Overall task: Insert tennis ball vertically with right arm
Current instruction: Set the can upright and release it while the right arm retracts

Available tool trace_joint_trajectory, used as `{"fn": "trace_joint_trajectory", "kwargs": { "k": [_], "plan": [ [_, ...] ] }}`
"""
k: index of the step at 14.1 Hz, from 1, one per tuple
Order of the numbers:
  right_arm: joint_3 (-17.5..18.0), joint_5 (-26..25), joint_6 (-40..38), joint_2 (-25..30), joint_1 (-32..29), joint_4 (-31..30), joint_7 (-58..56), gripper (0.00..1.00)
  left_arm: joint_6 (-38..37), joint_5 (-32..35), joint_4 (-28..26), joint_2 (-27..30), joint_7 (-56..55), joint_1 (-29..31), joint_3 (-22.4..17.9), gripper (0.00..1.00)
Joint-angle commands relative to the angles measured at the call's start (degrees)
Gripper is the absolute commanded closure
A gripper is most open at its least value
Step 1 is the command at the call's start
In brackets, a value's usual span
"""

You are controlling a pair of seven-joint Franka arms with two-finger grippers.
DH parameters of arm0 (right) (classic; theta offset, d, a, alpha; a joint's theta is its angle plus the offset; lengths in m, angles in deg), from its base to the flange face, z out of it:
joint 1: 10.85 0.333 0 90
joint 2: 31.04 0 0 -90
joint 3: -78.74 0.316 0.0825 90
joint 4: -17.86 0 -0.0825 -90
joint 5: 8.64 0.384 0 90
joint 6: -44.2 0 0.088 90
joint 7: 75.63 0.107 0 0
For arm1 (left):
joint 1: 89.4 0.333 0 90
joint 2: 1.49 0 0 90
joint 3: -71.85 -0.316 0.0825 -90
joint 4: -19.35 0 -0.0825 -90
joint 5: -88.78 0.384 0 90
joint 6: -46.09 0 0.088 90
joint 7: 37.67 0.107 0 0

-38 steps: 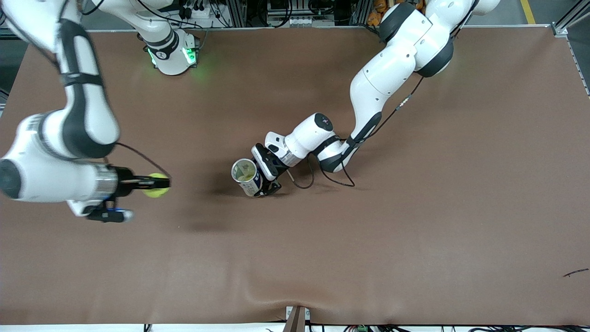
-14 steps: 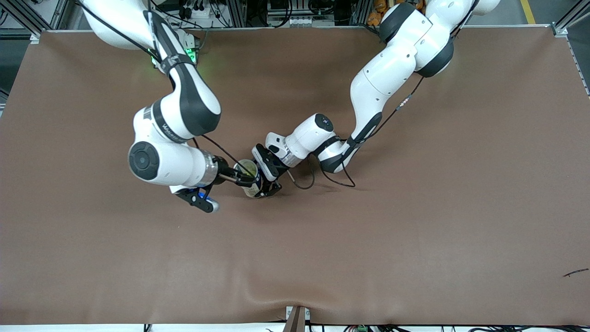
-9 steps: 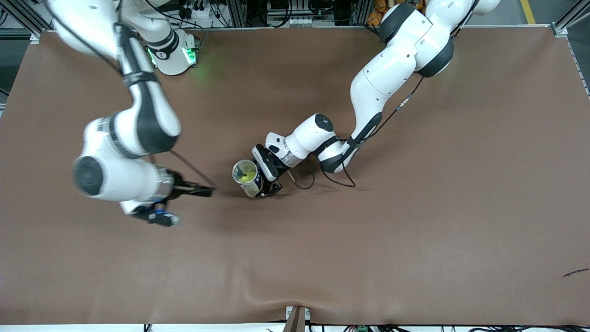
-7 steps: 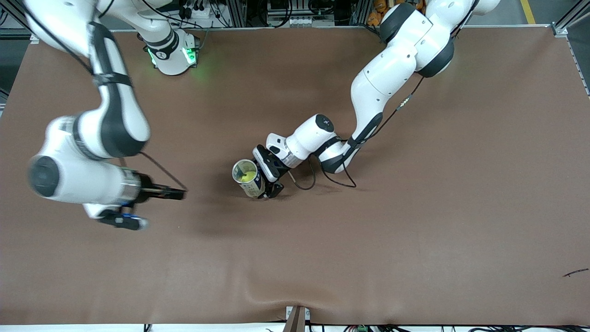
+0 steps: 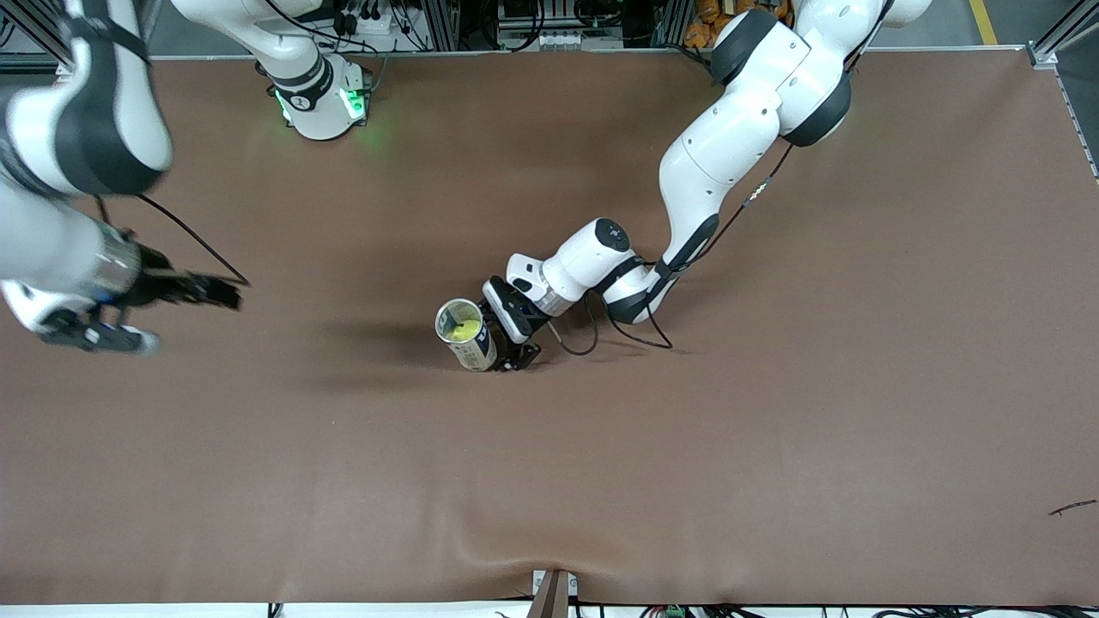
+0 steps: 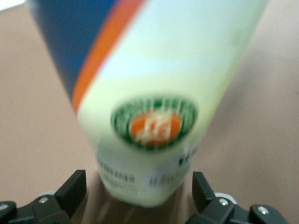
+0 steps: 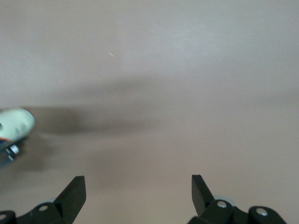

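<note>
The tennis ball can (image 5: 466, 336) stands open-topped near the middle of the brown table. The yellow-green tennis ball (image 5: 466, 329) lies inside it. My left gripper (image 5: 500, 336) is low beside the can, its fingers spread on either side of the can's base without clamping it. In the left wrist view the can (image 6: 154, 93) fills the picture between the open fingers of the left gripper (image 6: 138, 186). My right gripper (image 5: 225, 296) is open and empty above the table toward the right arm's end. In the right wrist view the right gripper (image 7: 138, 186) shows bare table and the can (image 7: 13, 125) at the edge.
The right arm's base (image 5: 322, 94) with its green light stands at the table's top edge. A small dark scrap (image 5: 1071, 507) lies near the front corner at the left arm's end. A bracket (image 5: 554, 592) sits at the front edge.
My right gripper put the ball into the can, then drew away empty toward the right arm's end. The left arm shifted slightly and the can now stands more upright.
</note>
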Motion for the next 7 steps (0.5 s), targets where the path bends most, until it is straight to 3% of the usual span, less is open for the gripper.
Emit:
{"fn": "trace_joint_trajectory", "kwargs": {
  "k": [1,4,7],
  "plan": [
    [1.30,-1.20,-3.84,6.52,-6.47,-3.16,-7.25,0.00,0.30,0.05,-6.85,4.41,-0.49,2.13,0.04,0.00],
    [1.39,-1.11,-6.58,8.21,-8.85,-2.02,-7.18,0.00,-3.81,-0.39,-13.00,10.65,-2.51,4.15,0.13,0.00],
    [1.04,-0.76,-7.98,7.77,-9.12,2.02,-6.92,0.00,-12.33,-0.21,-15.12,15.93,-2.51,7.32,0.13,0.00]
  ]
}}
